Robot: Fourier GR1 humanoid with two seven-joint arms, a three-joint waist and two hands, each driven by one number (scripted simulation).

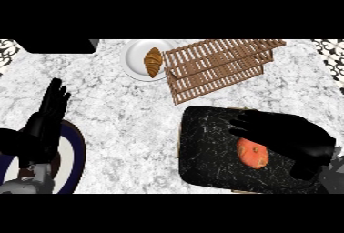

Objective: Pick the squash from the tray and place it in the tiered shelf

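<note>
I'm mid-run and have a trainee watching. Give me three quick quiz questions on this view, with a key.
1. True or false: the squash already lies in the tiered shelf.
2. What lies on the white plate? A) croissant B) apple C) spoon
3. Which hand is over the dark tray?

Key: 1. False, it is on the tray, under the right hand. 2. A, the croissant. 3. The right; the left hand rests open at the view's left.

Open marble counter [128, 132] between tray [201, 154] and left hand [47, 118]. Above the tray, only a bare strip before the tiered shelf [215, 68], with croissant plate [134, 61] touching its left edge.
</note>
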